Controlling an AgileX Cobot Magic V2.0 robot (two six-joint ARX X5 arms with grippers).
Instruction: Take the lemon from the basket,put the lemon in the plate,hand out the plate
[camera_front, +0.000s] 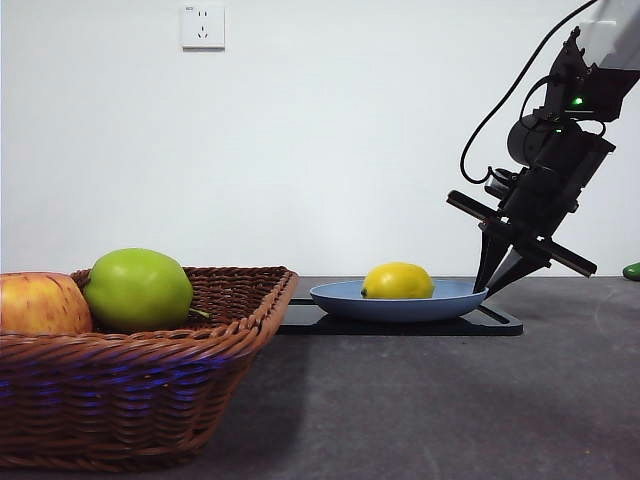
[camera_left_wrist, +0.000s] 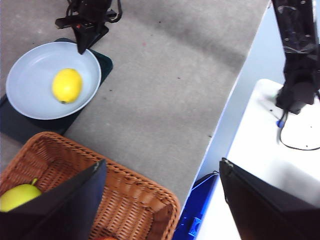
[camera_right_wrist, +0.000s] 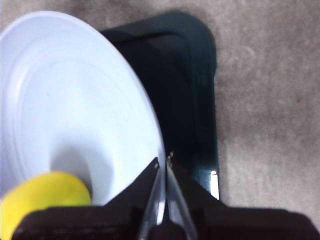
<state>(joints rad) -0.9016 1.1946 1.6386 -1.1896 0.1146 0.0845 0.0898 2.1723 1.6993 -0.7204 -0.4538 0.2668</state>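
Now the right hand (camera_front: 492, 287), jaws pinched on the matte light-blue round plate's (camera_front: 340, 297) right-hand rim, has the bright yellow oval lemon (camera_front: 398, 281) lying left of it.

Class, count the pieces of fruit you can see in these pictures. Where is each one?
3. The lemon lies on the plate; the green apple and red-yellow apple sit in the basket. More may be hidden inside.
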